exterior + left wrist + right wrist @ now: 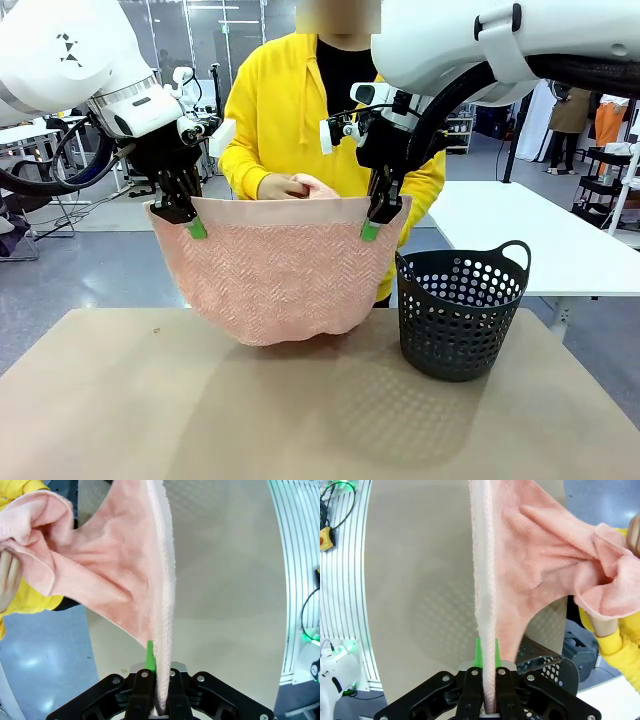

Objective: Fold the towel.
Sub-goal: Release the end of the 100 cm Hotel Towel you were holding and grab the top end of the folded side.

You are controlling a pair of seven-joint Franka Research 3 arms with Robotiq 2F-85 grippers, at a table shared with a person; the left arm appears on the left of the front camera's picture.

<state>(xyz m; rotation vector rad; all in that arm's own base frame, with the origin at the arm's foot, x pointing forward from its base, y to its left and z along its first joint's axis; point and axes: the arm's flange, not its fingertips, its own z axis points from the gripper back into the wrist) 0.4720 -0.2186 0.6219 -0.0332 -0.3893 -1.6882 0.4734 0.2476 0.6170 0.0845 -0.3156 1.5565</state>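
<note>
The light pink towel (275, 270) hangs in the air above the table, its zigzag face toward me and its lower edge sagging near the tabletop. My left gripper (195, 226) is shut on its upper left corner, and my right gripper (371, 228) is shut on its upper right corner. Behind the top edge, the person's hands (295, 186) bunch the far side of the cloth. In the left wrist view the towel (125, 570) rises edge-on from the shut fingers. The right wrist view shows the towel (530, 565) running up from its fingers to the person's hand.
A black perforated basket (460, 310) with handles stands on the brown table (200, 410) just right of the towel. The person in a yellow hoodie (280, 100) stands at the far side. A white table (530, 240) lies behind at right.
</note>
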